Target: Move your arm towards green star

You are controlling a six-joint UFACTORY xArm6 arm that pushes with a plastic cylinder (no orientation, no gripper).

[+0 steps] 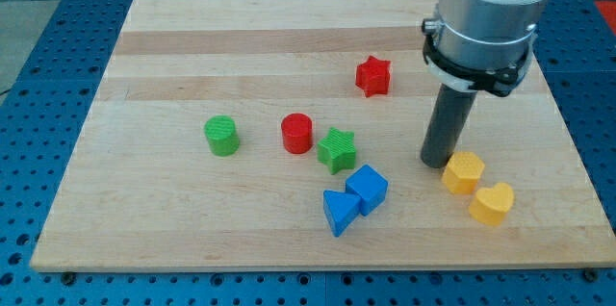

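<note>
The green star lies near the middle of the wooden board, just right of the red cylinder. My tip rests on the board to the right of the green star, about a hundred pixels away. It sits just left of the yellow hexagon block, close to touching it. The rod rises into the large grey arm at the view's top right.
A green cylinder is left of the red cylinder. A red star lies above the green star. A blue cube and a blue triangle lie below it. A yellow heart is at the lower right.
</note>
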